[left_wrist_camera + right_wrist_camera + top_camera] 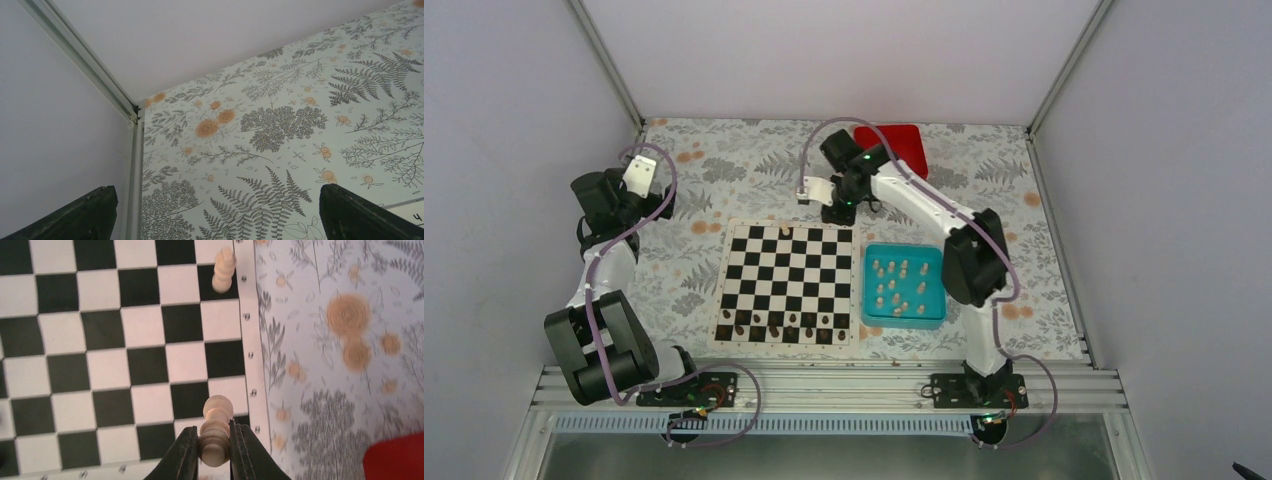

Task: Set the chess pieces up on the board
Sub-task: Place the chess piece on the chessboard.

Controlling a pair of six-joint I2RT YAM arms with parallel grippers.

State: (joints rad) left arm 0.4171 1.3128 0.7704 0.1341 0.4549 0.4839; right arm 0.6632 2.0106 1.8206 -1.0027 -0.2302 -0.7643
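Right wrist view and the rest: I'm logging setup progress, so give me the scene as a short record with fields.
right fingers: shut on a pale piece at the edge of the board
left fingers: open, empty, over the floral cloth
placed pale piece: one, on an edge square
waiting pale pieces: in the teal tray
dark pieces: along the board's near edge

Bright, even light; soft shadows.

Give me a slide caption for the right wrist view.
Right gripper holds a cream chess piece at the board edge, another piece standing nearby.
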